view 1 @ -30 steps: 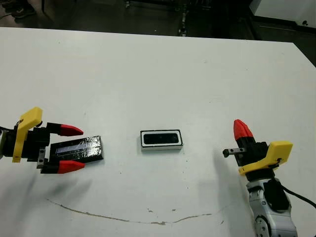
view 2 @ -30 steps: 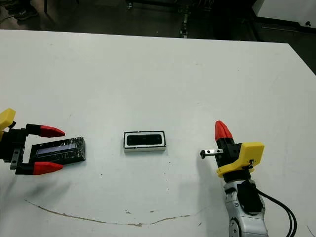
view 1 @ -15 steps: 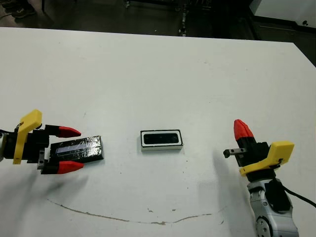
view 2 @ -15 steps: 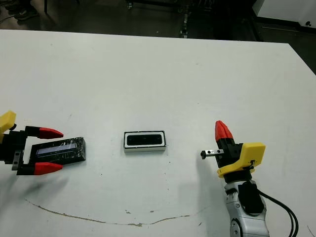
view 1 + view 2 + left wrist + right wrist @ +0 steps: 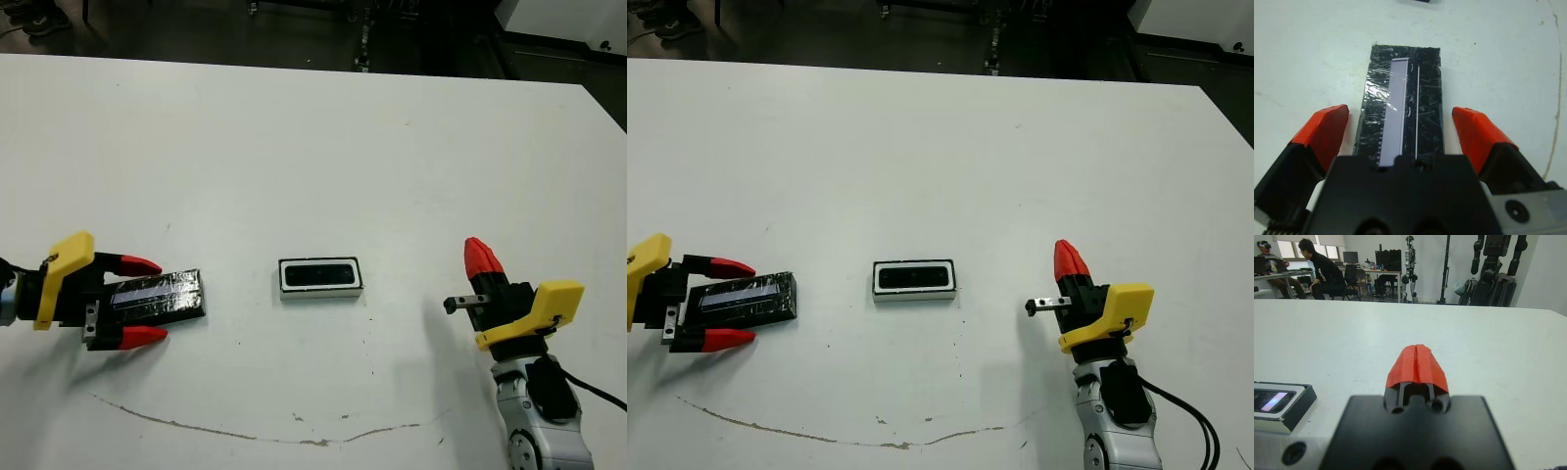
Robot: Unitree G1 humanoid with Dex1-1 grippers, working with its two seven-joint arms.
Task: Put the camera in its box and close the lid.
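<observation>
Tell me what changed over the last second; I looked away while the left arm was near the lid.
The left gripper sank lower over the lid and its fingers stayed wide open around it, one on each side, not yet clamped. The lid has not moved. The box with the camera inside stayed put mid-table, and the right gripper stayed shut, idle at the right.

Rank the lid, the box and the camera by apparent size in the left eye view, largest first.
1. The lid, between the open left gripper's fingers, looks longest.
2. The box, mid-table, looks slightly shorter.
3. The camera, lying inside the box, is smallest.
</observation>
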